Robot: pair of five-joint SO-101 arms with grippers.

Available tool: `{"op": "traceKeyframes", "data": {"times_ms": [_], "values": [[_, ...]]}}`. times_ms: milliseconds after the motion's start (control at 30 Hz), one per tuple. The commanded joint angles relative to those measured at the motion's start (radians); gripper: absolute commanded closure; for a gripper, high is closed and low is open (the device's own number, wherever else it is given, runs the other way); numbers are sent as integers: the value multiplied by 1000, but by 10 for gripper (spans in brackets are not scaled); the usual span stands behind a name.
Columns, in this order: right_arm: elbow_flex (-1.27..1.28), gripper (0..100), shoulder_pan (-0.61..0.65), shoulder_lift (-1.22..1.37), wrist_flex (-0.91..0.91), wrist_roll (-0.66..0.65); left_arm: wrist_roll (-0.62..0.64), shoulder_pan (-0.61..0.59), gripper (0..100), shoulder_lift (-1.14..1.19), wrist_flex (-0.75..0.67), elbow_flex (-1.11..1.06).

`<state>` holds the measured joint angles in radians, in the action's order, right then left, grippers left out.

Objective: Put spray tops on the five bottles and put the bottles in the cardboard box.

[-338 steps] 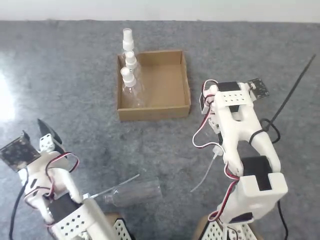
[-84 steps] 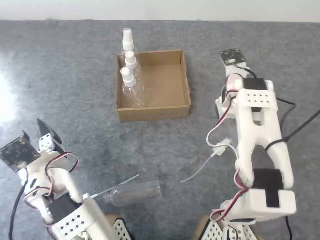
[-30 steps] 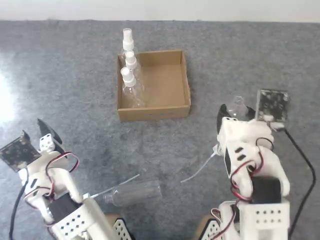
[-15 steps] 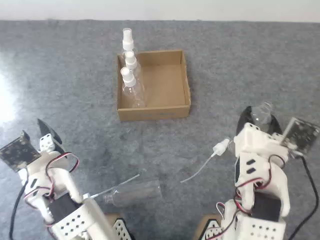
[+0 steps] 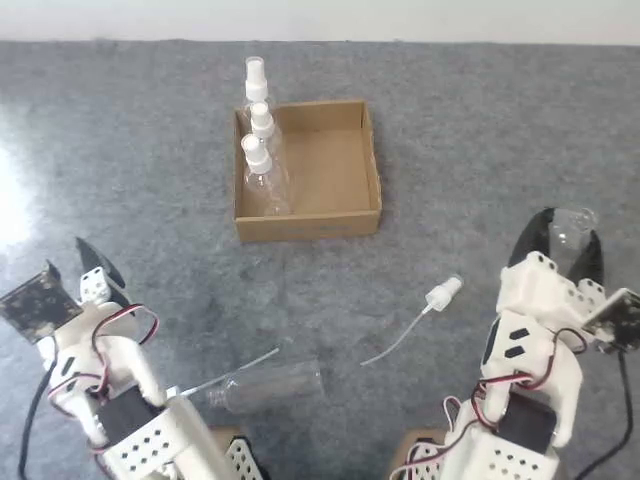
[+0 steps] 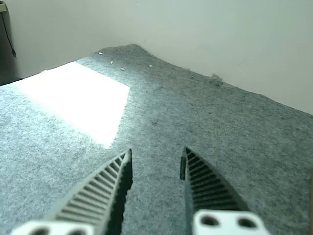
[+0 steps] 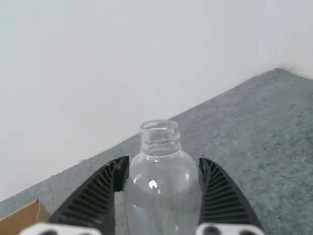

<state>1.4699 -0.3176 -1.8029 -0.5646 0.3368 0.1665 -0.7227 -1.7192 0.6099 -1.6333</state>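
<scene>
Table read as a clock from above. Right gripper (image 5: 567,245) at 3 o'clock, claw clamped on a clear uncapped bottle (image 5: 571,227), both fingers against its shoulders, open neck poking out past the tips. Left gripper (image 6: 157,154) at 8 o'clock, claw parted a little, nothing in it, over bare grey carpet (image 5: 150,150). Cardboard box (image 5: 372,170) at 12 o'clock. Three capped bottles (image 5: 262,170) in a row along its 9 o'clock wall; can't tell if the farthest one stands inside. Loose spray top (image 5: 441,295) on the carpet at 4 o'clock, tube trailing toward 7. Another clear bottle (image 5: 272,384) lies on its side at 6 o'clock.
</scene>
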Motion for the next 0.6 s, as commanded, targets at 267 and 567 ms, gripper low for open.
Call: {"op": "traceKeyframes", "data": {"times_ms": [267,567], "values": [[141,913,-163,-13,285,14,-6,3,844,-18,-28,7],[199,913,-168,-13,387,11,2,-6,844,-18,-28,15]]}}
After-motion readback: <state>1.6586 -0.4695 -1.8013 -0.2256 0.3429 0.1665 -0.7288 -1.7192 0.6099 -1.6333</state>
